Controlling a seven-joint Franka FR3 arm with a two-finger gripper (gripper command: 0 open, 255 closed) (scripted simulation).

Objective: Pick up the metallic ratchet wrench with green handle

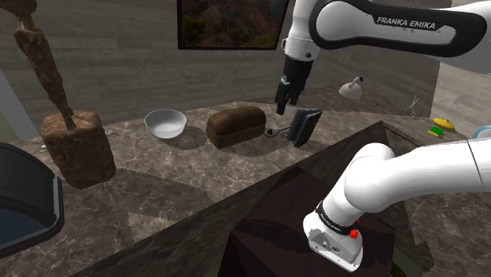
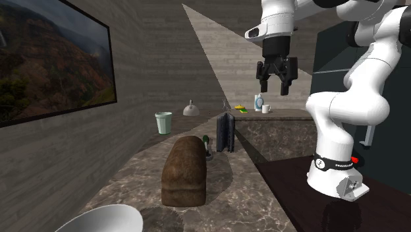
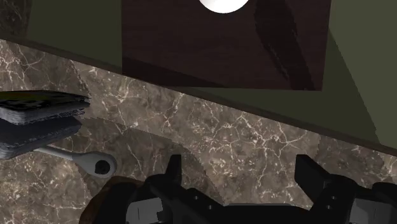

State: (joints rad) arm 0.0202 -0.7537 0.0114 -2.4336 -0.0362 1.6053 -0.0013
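Note:
The ratchet wrench [image 3: 95, 163] lies flat on the brown marbled counter [image 3: 242, 137]. Its metallic head and shaft show, and the rest runs behind a dark book-like block [image 3: 38, 121]. In the second exterior view the wrench's green handle [image 2: 206, 140] sits between the loaf [image 2: 184, 171] and that block [image 2: 226, 132]. The shoulder view has the wrench [image 1: 273, 132] in the same gap. My gripper [image 1: 287, 98] hangs well above the counter, open and holding nothing [image 2: 276, 76]. In the wrist view the gripper [image 3: 242, 172] has its fingers wide apart, the wrench head lying just outside one fingertip [image 3: 173, 167].
A brown loaf [image 1: 236, 126] and a white bowl [image 1: 165, 122] stand toward the shoulder view's left of the wrench, with a big brown block [image 1: 79, 145] further left. A pale green cup [image 2: 163, 122] stands by the wall. The dark stand [image 3: 222, 44] borders the counter.

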